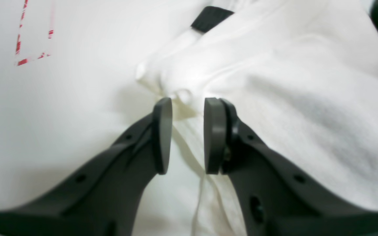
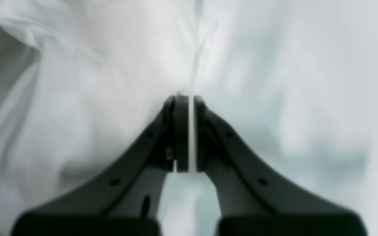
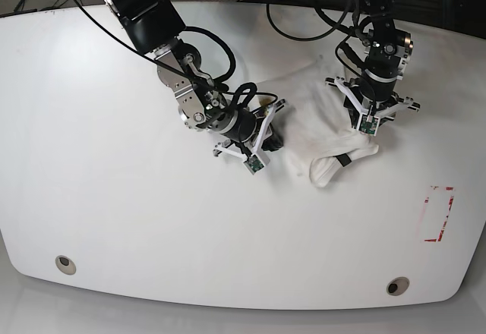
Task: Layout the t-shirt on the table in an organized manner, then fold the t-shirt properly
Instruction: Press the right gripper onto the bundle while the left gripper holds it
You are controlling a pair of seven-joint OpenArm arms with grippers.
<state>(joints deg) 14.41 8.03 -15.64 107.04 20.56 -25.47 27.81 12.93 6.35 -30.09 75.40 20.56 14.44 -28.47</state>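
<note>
The white t-shirt (image 3: pixel 319 133) lies crumpled on the table (image 3: pixel 114 197) between my two arms, with a black label (image 3: pixel 345 158) showing near its front lump. In the left wrist view my left gripper (image 1: pixel 188 101) is partly open above the edge of the t-shirt (image 1: pixel 274 65), with nothing held between the pads. My right gripper (image 2: pixel 190 98) is shut on a thin layer of the t-shirt (image 2: pixel 94 82), which shows as a white strip between the pads. In the base view the left gripper (image 3: pixel 368 124) is at the shirt's right side and the right gripper (image 3: pixel 275 130) at its left side.
A red tape rectangle (image 3: pixel 439 214) marks the table at the right; it also appears at the far left of the left wrist view as red tape (image 1: pixel 33 36). Two grommet holes (image 3: pixel 65 263) (image 3: pixel 394 285) sit near the front edge. Cables trail from both arms at the back.
</note>
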